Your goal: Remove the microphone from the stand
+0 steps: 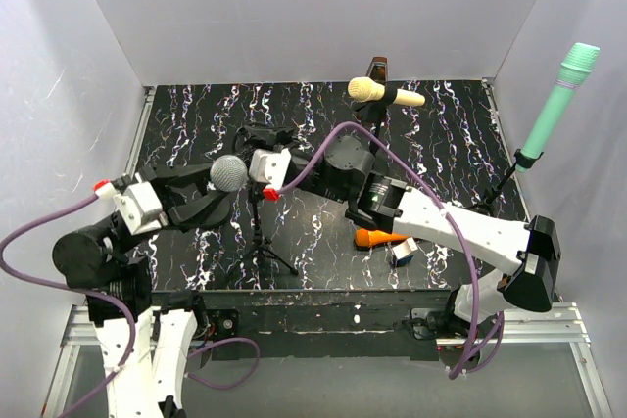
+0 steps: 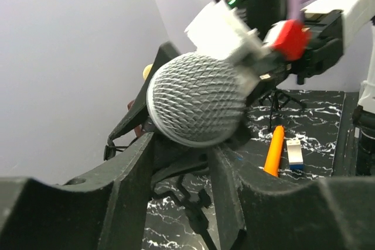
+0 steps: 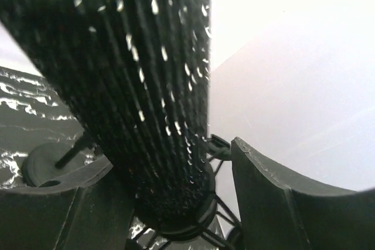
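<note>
The microphone (image 1: pixel 228 172) has a round head of silver-grey wire mesh and a black body. In the left wrist view the head (image 2: pixel 196 99) fills the middle and is tilted, with black parts under its neck. In the right wrist view the body (image 3: pixel 135 98) is a dark ribbed cylinder with small bright specks. It rises steeply, and its lower end meets a round black clip (image 3: pixel 176 218) – whether it is fully seated there cannot be told. The stand (image 1: pixel 259 232) is a thin black tripod directly below the head. Its pole is upright and its legs are spread on the black marbled table (image 1: pixel 196 124), near the front edge – left of the middle.
</note>
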Controlling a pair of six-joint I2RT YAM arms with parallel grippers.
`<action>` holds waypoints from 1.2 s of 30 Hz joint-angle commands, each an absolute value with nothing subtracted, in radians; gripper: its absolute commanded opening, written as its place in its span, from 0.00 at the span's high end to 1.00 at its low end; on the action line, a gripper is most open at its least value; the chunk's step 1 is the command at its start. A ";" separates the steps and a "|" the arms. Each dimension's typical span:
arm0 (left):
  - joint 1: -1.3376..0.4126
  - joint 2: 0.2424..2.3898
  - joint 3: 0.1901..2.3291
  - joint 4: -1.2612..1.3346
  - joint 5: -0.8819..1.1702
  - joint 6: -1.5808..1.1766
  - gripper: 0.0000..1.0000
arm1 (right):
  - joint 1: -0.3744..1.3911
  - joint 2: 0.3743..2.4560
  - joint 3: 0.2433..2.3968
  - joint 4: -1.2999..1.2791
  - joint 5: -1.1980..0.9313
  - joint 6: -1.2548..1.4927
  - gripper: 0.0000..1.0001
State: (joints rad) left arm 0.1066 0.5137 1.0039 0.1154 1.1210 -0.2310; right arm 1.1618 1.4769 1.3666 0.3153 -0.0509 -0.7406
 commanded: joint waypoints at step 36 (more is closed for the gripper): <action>0.109 0.747 0.957 0.673 1.057 -0.604 0.10 | 1.108 1.578 1.548 -0.129 0.075 -0.707 0.67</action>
